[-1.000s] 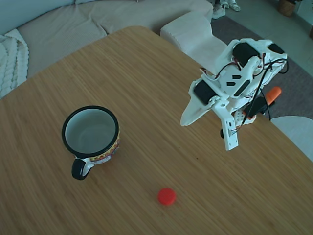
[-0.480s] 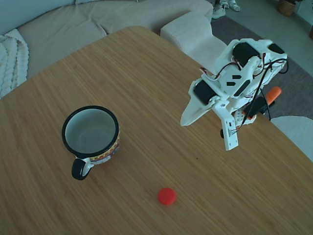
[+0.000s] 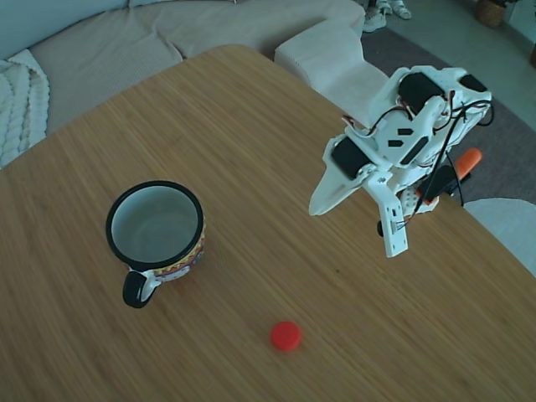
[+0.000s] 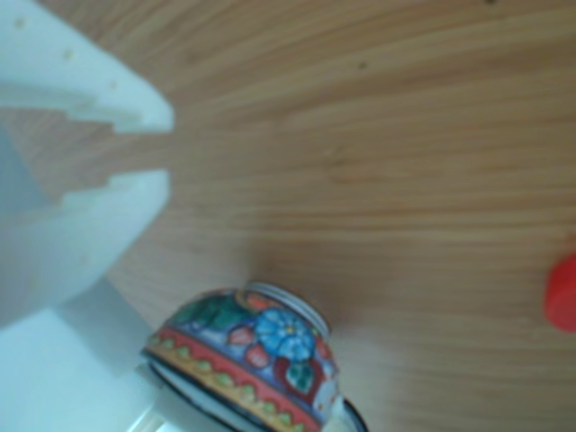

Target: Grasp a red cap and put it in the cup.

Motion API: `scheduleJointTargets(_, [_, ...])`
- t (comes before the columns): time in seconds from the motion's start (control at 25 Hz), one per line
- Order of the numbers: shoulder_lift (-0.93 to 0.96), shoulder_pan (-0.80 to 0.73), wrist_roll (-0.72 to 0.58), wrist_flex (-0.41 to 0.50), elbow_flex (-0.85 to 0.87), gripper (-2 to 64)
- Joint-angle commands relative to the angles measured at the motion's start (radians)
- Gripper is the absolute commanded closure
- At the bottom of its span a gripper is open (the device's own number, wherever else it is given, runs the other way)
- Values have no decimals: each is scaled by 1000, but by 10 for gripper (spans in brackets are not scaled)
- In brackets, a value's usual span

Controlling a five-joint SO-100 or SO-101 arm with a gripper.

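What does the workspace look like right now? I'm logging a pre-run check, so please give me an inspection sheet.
Surface: wooden table with fine grain, bare apart from the job's things.
Job's things: small round red plastic cap lying flat, well apart from the white enamel mug with black rim, black handle and patterned base band; the mug stands upright and looks empty.
Clutter: nothing seen.
Grippers: white two-finger gripper raised above the table, holding nothing, fingers apart.
Cables: red and black wires on the arm's upper joints.
Surroundings: beige sofa behind the table; white knitted blanket at left.
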Motion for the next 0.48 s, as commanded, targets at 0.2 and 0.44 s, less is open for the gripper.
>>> scheduleJointTargets(0.2, [17, -3, -9, -8, -6, 602])
scheduleJointTargets(0.44, [17, -3, -9, -8, -6, 602])
